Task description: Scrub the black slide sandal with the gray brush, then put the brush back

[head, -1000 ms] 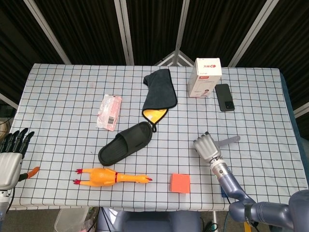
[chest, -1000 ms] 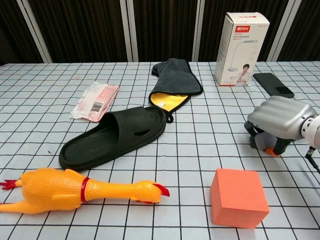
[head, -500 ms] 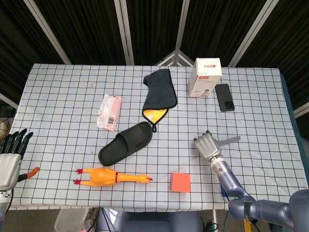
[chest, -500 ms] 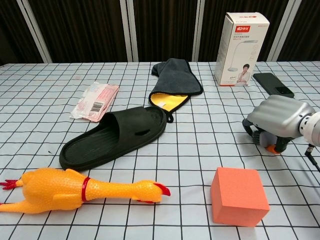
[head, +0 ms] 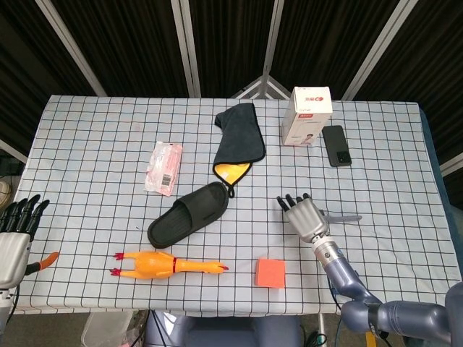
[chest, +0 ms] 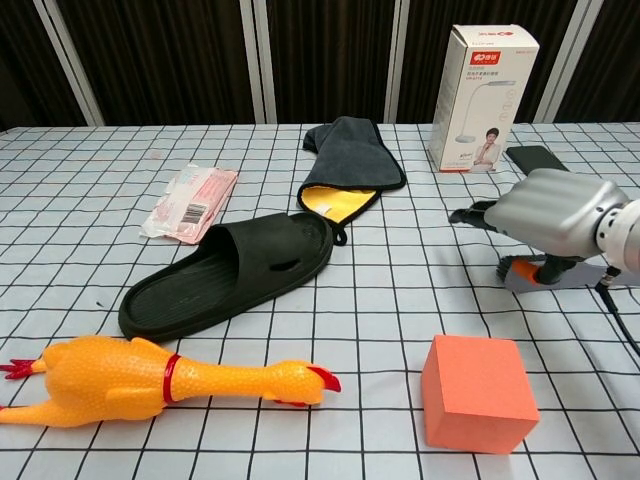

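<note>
On the checkered counter (head: 94, 144), near the middle: black slide sandal (head: 188, 214), sole down, lying diagonally, toe end close to the yellow-lined edge of the dark gray cloth (head: 239, 139). In the chest view, same sandal (chest: 226, 271) just in front of the cloth (chest: 352, 162), not clearly touching it.

To the right of the sandal, well apart from it: gray brush (head: 342, 217) flat on the counter, handle pointing toward the right edge. Partly hidden in the chest view behind the right hand, bristles and gray body (chest: 545, 272) showing just below the palm.

Right hand (head: 302, 215) above the counter beside the brush, fingers spread and extended toward the far side, holding nothing; same hand (chest: 553, 215) in the chest view, fingertips stretched toward the sandal, brush lying free beneath it. Contact with the brush: cannot tell.

Left hand (head: 16, 235) off the near left corner of the counter, fingers straight and apart, empty.

Along the near edge: yellow rubber chicken (head: 165, 264) in front of the sandal, orange block (head: 270, 273) to its right, near the right forearm. Farther back: pink packet (head: 164, 167) left of the cloth, white box (head: 309, 116) upright at the far side, black phone (head: 336, 145) just beside it.
</note>
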Controlling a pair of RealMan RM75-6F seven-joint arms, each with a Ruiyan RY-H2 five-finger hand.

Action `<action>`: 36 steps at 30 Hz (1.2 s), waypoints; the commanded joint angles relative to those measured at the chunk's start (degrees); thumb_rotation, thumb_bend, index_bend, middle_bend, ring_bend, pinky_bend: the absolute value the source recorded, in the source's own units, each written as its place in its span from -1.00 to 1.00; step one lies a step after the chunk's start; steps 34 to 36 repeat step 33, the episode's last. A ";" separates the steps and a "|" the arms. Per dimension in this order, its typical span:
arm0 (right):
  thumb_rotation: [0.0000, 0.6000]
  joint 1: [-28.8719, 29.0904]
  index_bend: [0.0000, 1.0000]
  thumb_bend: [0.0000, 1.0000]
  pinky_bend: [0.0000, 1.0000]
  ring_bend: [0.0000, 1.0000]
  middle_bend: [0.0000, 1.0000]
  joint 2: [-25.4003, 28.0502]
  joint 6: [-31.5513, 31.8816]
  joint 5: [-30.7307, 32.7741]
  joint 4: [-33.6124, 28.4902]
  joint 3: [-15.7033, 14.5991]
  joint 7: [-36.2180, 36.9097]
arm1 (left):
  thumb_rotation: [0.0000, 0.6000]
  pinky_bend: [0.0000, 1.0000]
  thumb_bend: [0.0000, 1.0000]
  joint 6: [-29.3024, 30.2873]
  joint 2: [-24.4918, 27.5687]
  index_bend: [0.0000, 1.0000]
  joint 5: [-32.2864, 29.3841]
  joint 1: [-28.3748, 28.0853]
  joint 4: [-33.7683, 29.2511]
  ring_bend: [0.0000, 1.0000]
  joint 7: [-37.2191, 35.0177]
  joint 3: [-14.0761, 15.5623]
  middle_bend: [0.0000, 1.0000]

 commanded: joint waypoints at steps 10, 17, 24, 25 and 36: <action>1.00 -6.04 -1.00 -0.31 -0.90 -1.00 -1.00 9.26 11.74 -6.60 -17.51 -0.78 3.94 | 1.00 -0.91 -0.81 4.07 0.62 -1.00 3.23 3.59 -0.14 -1.00 -0.04 1.23 -1.00; 1.00 -22.26 -1.00 -0.35 -1.00 -1.00 -1.00 19.67 29.31 -23.75 -27.14 -12.69 16.39 | 1.00 -0.91 -0.92 7.98 0.94 -1.00 2.93 7.52 0.91 -1.00 -0.52 1.97 -1.00; 1.00 -32.33 -1.00 -0.35 -1.00 -1.00 -1.00 24.61 34.94 -29.08 -19.82 -18.83 30.89 | 1.00 -0.91 -0.92 8.65 1.54 -1.00 1.12 9.00 0.98 -1.00 -1.65 0.94 -1.00; 1.00 -32.45 -1.00 -0.35 -1.00 -1.00 -1.00 25.16 34.81 -28.78 -19.62 -18.50 32.02 | 1.00 -0.91 -0.92 8.51 1.49 -1.00 1.05 8.96 1.03 -1.00 -1.55 0.80 -1.00; 1.00 -33.55 -1.00 -0.35 -1.00 -1.00 -1.00 27.75 33.36 -28.25 -18.16 -15.59 34.53 | 1.00 -0.91 -0.92 6.35 0.28 -1.00 0.08 8.16 2.12 -1.00 -0.05 -0.49 -1.00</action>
